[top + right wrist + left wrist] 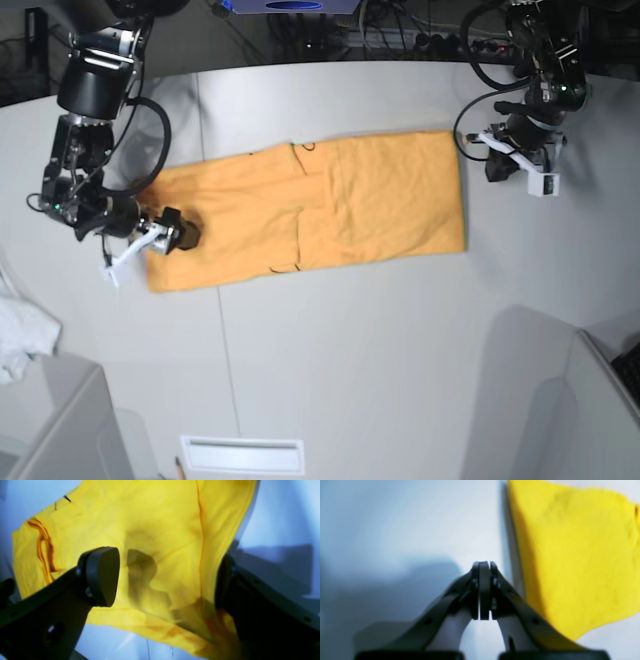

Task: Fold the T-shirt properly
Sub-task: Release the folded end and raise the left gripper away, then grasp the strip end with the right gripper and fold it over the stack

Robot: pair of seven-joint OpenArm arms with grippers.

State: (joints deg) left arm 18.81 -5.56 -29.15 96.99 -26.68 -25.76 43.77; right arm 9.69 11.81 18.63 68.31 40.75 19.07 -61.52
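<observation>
The orange-yellow T-shirt (330, 210) lies flat across the table as a long folded strip, with thin black lettering showing at its fold lines. My right gripper (185, 235) is at the strip's left end. In the right wrist view it (163, 580) stands open, one finger (102, 576) over the T-shirt (162, 517) and the other at the cloth's edge, where the fabric bunches a little. My left gripper (493, 168) hovers just off the strip's right edge. In the left wrist view it (484, 565) is shut on nothing, with the T-shirt (570, 555) beside it.
A small white cloth (20, 340) lies at the table's left edge. Grey boxes stand at the front left (50, 430) and front right (560, 400). A white label (240, 455) sits near the front edge. Cables run along the back.
</observation>
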